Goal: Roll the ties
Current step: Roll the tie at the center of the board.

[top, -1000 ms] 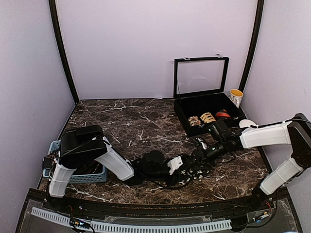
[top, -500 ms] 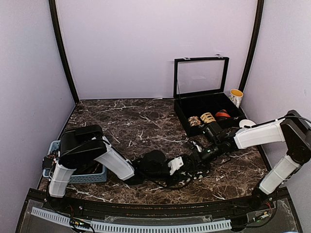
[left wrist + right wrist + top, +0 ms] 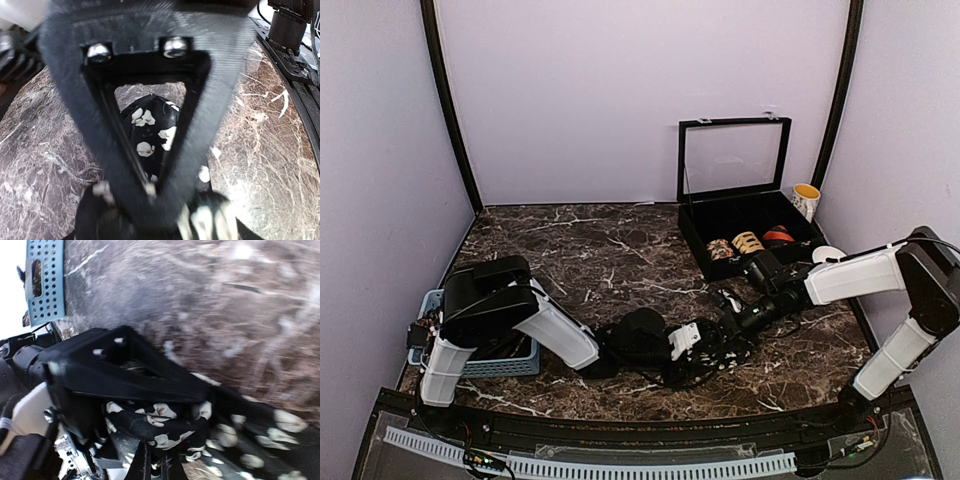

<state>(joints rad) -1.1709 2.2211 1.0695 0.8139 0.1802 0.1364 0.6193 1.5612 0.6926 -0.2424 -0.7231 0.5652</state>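
- Between the two arms, near the table's front edge, the left gripper [image 3: 150,192] has its fingers drawn to a point and pinches the tie [image 3: 149,131], which is black with white blossoms. The tie's loose end lies flat on the table, seen through the triangle of its frame; the pinch is probably so the wound part cannot spring loose.
- Facing it and almost touching, the right gripper [image 3: 155,466] seems nipped onto the same tie, its slim tips pressed close at a folded wad. The blur leaves that a judgement.
- With both holds this close together, I judge the winding is under way: one claw anchors, the other turns.
- A loose length of the tie trails off across the marble table [image 3: 600,260].
- Farther back on the right, the open black case [image 3: 692,250] holds coils [image 3: 735,245] and is the likely destination. The blue basket [image 3: 510,365] sits by the left arm's base.
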